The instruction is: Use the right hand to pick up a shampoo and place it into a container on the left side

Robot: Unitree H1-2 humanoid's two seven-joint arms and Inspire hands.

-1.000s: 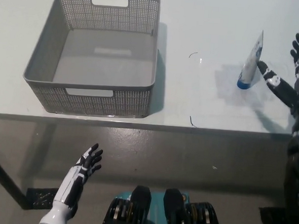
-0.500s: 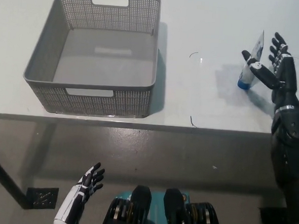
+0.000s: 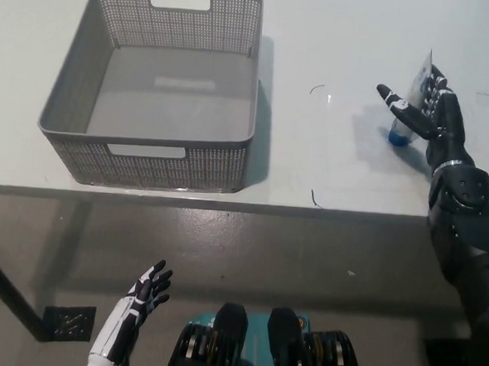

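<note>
Right hand point(image 3: 422, 111) spread at the shampoo tube point(image 3: 411, 102), not yet grasped.
The tube is seen standing cap-down at 2 o'clock on the table point(image 3: 329, 163), partly hidden by the fingers. The grey basket point(image 3: 146, 156) sits at 10 o'clock. The left hand point(image 3: 142, 291) is held open at 7 o'clock, below the table edge.

Basket point(image 3: 146, 156) sits on the table's point(image 3: 320, 38) left part; shampoo tube point(image 3: 415, 90) stands at far right, well apart. Right hand point(image 3: 427, 115) is at the tube, partly in front of it. Left hand point(image 3: 142, 293) hangs below the table's front edge, lower left.
</note>
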